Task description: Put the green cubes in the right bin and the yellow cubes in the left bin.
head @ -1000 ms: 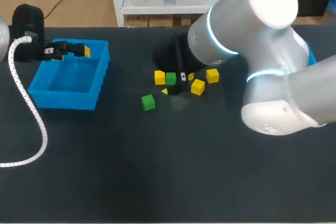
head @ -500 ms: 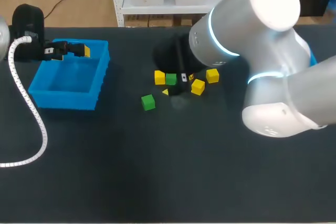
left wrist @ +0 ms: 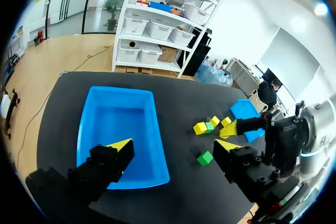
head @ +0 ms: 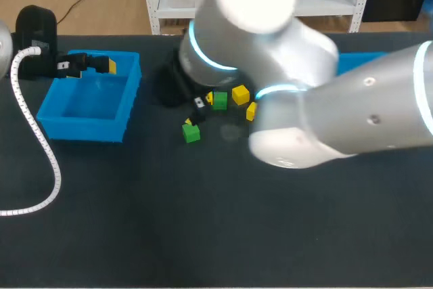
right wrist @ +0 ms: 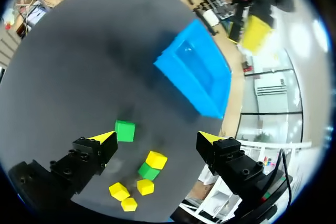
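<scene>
- Lone green cube (head: 191, 132), head view: sits on the table (head: 135, 221), between left bin (head: 88, 103) and right bin (head: 358, 63). Second green cube (head: 220, 100) lies just far-right of it, among yellow cubes (head: 240, 94). Right arm (head: 304, 113) hangs over that cluster.
- Left wrist view: left gripper (left wrist: 174, 144) spread wide, holding nothing. One finger is over left bin, the other over the table beside it.
- Right wrist view: right gripper (right wrist: 157, 137) spread wide, holding nothing, above the cubes. Lone green cube is just beside one fingertip; contact unclear.

No writing, label, number or sign can be read anywhere in these views.
</scene>
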Motion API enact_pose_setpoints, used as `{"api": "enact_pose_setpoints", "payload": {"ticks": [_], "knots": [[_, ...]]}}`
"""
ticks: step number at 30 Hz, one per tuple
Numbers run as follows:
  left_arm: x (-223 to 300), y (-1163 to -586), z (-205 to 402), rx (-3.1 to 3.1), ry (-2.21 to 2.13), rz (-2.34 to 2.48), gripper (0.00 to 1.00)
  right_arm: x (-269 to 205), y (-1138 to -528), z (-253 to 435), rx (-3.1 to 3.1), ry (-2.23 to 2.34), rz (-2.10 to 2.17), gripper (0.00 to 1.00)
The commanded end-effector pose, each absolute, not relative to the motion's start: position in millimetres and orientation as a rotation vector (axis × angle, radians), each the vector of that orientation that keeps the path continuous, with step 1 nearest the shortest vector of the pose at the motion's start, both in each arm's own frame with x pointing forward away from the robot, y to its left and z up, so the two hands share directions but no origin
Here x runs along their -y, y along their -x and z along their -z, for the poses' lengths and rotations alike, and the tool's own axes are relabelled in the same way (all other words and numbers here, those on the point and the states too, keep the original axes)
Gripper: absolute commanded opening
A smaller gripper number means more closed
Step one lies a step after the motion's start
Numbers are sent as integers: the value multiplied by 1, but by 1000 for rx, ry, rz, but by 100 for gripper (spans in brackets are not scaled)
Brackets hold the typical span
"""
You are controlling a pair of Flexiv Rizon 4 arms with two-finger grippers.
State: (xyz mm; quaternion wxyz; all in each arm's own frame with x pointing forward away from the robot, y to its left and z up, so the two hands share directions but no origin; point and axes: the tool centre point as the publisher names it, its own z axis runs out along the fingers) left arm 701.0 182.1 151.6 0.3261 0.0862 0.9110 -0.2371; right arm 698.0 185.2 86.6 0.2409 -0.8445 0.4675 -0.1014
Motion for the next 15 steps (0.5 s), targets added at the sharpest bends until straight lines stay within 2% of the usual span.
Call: {"api": "enact_pose_setpoints", "payload": {"ticks": [1,15], "knots": [[-184,-700,-150,-2377,-230,633,100,-205,-712,-78,-1345,2463,200,100],[-184,-700,-150,-2377,-230,633,100,-192,-707,-39,-1418,2732,163,100]]}}
